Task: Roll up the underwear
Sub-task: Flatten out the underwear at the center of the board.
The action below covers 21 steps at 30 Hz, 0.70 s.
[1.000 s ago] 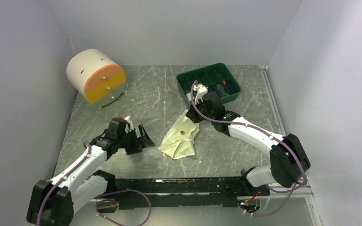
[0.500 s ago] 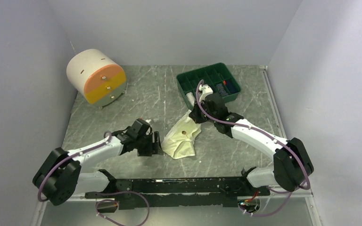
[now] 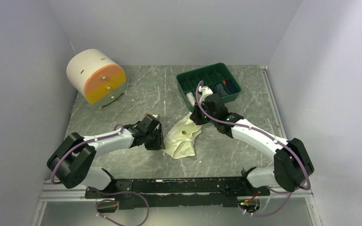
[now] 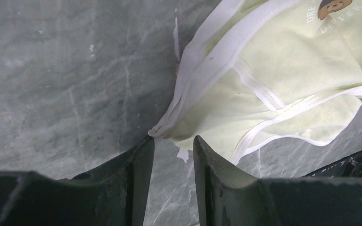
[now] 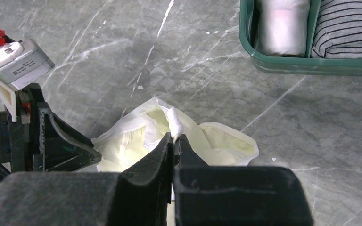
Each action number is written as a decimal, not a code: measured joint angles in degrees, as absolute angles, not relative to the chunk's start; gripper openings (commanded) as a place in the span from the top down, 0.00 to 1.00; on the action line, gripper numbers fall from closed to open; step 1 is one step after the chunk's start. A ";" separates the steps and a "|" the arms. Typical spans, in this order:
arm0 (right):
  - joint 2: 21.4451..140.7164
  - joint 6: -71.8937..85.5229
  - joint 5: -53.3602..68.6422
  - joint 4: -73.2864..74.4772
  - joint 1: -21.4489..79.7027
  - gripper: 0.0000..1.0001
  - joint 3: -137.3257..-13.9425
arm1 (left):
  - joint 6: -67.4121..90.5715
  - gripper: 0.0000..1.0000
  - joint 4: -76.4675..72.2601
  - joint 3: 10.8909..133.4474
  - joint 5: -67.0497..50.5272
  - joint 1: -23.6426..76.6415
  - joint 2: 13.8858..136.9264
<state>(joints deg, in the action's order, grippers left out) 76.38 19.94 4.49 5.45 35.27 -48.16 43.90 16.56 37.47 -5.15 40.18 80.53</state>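
Underwear (image 3: 181, 141), a cream-yellow cloth pair with white binding, lies crumpled in the middle of the grey marbled table (image 3: 226, 155), between the two arms. In the top view its long axis runs diagonally. The near-left end is beside the left gripper (image 3: 156, 140) and the far-right end is under the right gripper (image 3: 195, 117).

The right gripper's black fingers (image 5: 146, 165) are pressed together on a raised white fold of the garment's edge, which stands up as a small peak in the right wrist view. The left gripper's jaws stand apart with a narrow gap. The corner of the white waistband sits just at their tips, touching one finger but not pinched.

A brown bear print (image 4: 332, 5) and some lettering are cut off by the upper edge of the left wrist view. From above, only the right gripper covers one of the garment's ends. Farther back, a dark green plastic compartment tray (image 3: 185, 84) holds a white roll (image 5: 283, 23) and a striped cloth (image 5: 344, 28), both cropped.
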 measured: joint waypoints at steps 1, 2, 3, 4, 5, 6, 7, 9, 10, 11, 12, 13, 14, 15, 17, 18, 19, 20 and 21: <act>76.38 19.94 4.51 5.61 35.27 0.96 -48.16 | 44.05 0.64 16.49 37.93 -4.95 40.60 81.12; 76.38 19.94 4.56 5.74 35.27 0.96 -48.16 | 44.25 0.69 16.38 38.37 -4.64 40.99 81.76; 76.38 19.94 4.75 6.11 35.27 0.96 -48.25 | 44.40 0.75 16.12 38.59 -4.58 41.21 82.19; 76.38 19.94 4.93 6.26 35.27 0.96 -48.31 | 44.66 0.81 15.75 38.72 -4.43 41.39 82.70; 76.38 19.94 5.06 6.48 35.27 0.96 -48.45 | 44.95 0.87 15.51 38.81 -4.19 41.47 83.07; 76.38 19.97 5.26 6.59 35.27 0.96 -48.58 | 45.08 0.94 15.40 38.89 -3.90 41.52 83.33; 76.38 19.97 5.61 6.59 35.27 0.96 -48.66 | 45.36 0.95 15.33 38.92 -3.66 41.56 83.48; 76.25 19.99 6.31 6.59 35.27 0.96 -48.75 | 45.25 0.95 15.35 38.94 -3.16 41.65 83.53; 76.07 20.05 6.59 6.66 35.27 0.96 -48.77 | 45.25 0.95 15.42 39.00 -3.05 41.71 83.50; 75.83 20.10 6.94 6.74 35.27 0.96 -48.77 | 45.21 0.95 15.62 39.16 -2.74 41.80 83.48; 75.48 20.16 7.29 6.85 35.27 0.96 -48.80 | 45.08 0.95 15.84 39.27 -2.22 41.85 83.40; 75.02 20.21 7.64 7.07 35.27 0.96 -48.80 | 44.82 0.95 16.16 39.35 -1.54 41.98 83.18; 74.43 20.27 7.88 7.29 35.27 0.96 -48.80 | 44.60 0.95 16.67 39.38 -0.86 42.04 82.81; 73.71 20.47 8.10 7.51 35.27 0.96 -48.80 | 44.31 0.95 17.41 39.38 -0.10 42.04 82.19; 71.99 20.84 8.43 7.86 35.27 0.96 -48.82 | 43.86 0.95 18.79 39.38 1.19 42.04 79.92; 70.89 21.19 8.69 8.08 35.27 0.96 -48.82 | 43.57 0.95 19.35 39.38 1.72 42.02 78.08; 69.69 21.54 9.04 8.25 35.27 0.96 -48.82 | 43.27 0.95 19.75 39.42 2.13 42.02 76.27; 68.34 22.04 9.30 8.43 35.24 0.97 -48.82 | 42.96 0.95 20.16 39.53 2.61 42.02 74.13; 67.05 22.57 9.58 8.60 35.24 0.96 -48.82 | 42.61 0.95 20.62 39.75 3.05 42.02 71.92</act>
